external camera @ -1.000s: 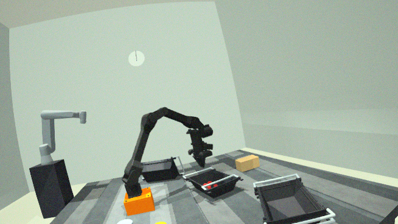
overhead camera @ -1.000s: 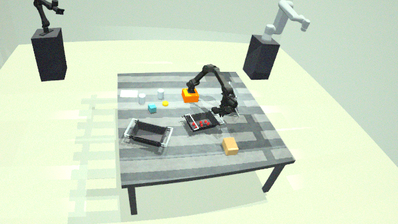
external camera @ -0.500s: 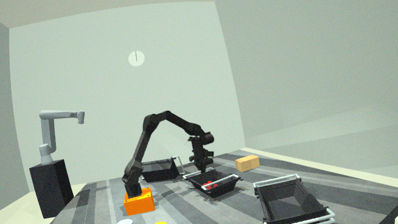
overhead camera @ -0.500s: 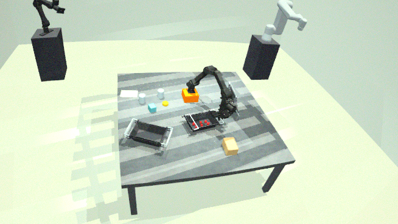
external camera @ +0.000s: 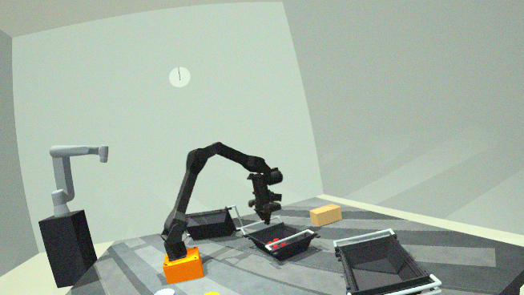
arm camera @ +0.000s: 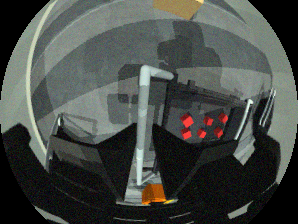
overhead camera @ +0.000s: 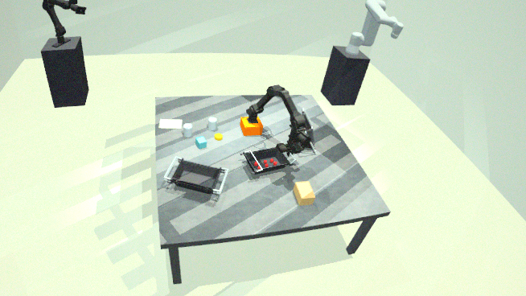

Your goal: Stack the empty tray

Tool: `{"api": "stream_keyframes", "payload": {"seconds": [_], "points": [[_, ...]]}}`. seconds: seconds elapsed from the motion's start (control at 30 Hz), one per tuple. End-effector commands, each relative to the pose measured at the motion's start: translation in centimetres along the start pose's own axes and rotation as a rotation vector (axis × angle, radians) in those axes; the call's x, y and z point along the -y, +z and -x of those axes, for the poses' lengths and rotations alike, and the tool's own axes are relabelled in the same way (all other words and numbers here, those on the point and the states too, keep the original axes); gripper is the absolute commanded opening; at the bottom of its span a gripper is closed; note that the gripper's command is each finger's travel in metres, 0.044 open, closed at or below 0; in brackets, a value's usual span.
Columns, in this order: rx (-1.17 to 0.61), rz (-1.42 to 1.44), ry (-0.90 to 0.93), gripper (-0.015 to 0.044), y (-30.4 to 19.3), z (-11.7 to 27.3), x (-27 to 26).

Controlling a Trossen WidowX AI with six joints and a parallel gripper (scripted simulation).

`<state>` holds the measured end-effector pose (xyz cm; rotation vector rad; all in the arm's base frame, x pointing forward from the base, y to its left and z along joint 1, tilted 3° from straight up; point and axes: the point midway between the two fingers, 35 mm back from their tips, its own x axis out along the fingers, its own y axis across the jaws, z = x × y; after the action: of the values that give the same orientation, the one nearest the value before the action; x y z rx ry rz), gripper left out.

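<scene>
The loaded tray (overhead camera: pixel 273 169) (external camera: pixel 294 251) holds several red blocks (overhead camera: pixel 265 162) (external camera: pixel 276 242) (arm camera: pixel 187 120). One wire bar (overhead camera: pixel 254 159) (external camera: pixel 290 240) (arm camera: pixel 243 120) lies in across its top. The other bar (arm camera: pixel 142 115) is out over the opposite end. My gripper (overhead camera: pixel 290 154) (external camera: pixel 267 223) (arm camera: pixel 144 127) points down above that outer bar, holding nothing, its fingers a narrow gap apart; in the wrist view the bar shows through the gap. Whether they touch it is unclear. An empty tray (overhead camera: pixel 193 186) (external camera: pixel 348 268) stands flat, both bars out.
Another dark tray (external camera: pixel 210 230) stands on the far side, partly hidden by the arm. A tan block (overhead camera: pixel 304 193) (external camera: pixel 326 215) (arm camera: pixel 177 7) lies beyond the loaded tray. An orange base (overhead camera: pixel 252 128) (external camera: pixel 184 269) carries the arm. Two pale cylinders, a cyan cube (overhead camera: pixel 201 142) and a yellow disc (overhead camera: pixel 218 137) are nearby.
</scene>
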<state>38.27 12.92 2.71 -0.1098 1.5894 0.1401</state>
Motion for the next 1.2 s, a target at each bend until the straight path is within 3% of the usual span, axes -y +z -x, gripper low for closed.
{"api": "stream_keyframes", "payload": {"seconds": [0.0, 0.6, 0.97, 1.17], "points": [[0.011, -0.017, -0.019, 0.0082, 0.3, 0.6, 2.1], [0.011, -0.017, -0.022, 0.0082, 0.2, -1.4, 6.2], [0.012, -0.017, -0.022, 0.0082, 0.4, 3.5, 5.5], [0.007, -0.016, -0.025, 0.0082, 0.4, 2.8, 5.7]]}}
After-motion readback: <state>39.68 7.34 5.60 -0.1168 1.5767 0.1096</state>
